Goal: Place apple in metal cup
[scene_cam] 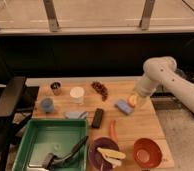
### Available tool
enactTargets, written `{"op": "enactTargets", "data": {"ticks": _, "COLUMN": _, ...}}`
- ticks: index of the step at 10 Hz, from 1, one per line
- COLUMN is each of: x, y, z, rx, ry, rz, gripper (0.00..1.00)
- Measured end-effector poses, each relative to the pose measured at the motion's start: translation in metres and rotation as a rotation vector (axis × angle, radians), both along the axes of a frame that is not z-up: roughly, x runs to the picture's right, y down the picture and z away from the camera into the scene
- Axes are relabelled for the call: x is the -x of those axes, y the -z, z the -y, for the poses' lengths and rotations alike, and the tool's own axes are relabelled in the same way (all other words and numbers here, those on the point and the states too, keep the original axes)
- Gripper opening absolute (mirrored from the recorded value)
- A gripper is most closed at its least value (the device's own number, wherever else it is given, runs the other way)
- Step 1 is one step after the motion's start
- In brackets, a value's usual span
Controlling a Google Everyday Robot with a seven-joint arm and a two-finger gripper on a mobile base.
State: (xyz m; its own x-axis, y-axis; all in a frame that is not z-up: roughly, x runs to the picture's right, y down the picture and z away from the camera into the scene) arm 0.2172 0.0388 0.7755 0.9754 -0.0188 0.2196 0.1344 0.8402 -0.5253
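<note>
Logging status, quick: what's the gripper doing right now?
Gripper: closed, holding the apple, just right of the blue block.

Blurred gripper (135,96) at apple (133,101); arm (166,75) cropped at right edge.

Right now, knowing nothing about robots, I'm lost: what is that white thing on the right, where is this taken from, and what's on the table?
The white thing is a robot arm reaching in from the right. At its tip is the gripper, a two-fingered claw, which seems to be closed on the apple, next to a blue sponge. There is only one picture, looking down on the wooden table from above. At the far left stands the metal cup, with a white cup and a blue cup near it. Closer to the camera are a green tray, a purple bowl and a red bowl.
</note>
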Motion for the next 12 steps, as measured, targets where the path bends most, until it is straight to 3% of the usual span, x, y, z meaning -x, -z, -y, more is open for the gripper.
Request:
{"op": "enactTargets", "data": {"ticks": 2, "x": 0.035, "y": 0.002, "z": 0.041, "rx": -0.033, "ry": 0.042, "rz": 0.044, "gripper": 0.00}}
{"op": "enactTargets", "data": {"ticks": 7, "x": 0.036, "y": 0.003, "z": 0.043, "rx": -0.032, "ry": 0.046, "rz": 0.044, "gripper": 0.00}}
{"op": "enactTargets", "data": {"ticks": 9, "x": 0.034, "y": 0.004, "z": 0.046, "rx": -0.056, "ry": 0.045, "rz": 0.046, "gripper": 0.00}}
{"op": "enactTargets", "data": {"ticks": 10, "x": 0.038, "y": 0.005, "z": 0.054, "rx": -0.078, "ry": 0.054, "rz": 0.054, "gripper": 0.00}}
{"op": "enactTargets", "data": {"ticks": 12, "x": 0.066, "y": 0.002, "z": 0.090, "rx": -0.115, "ry": 0.104, "rz": 0.082, "gripper": 0.00}}
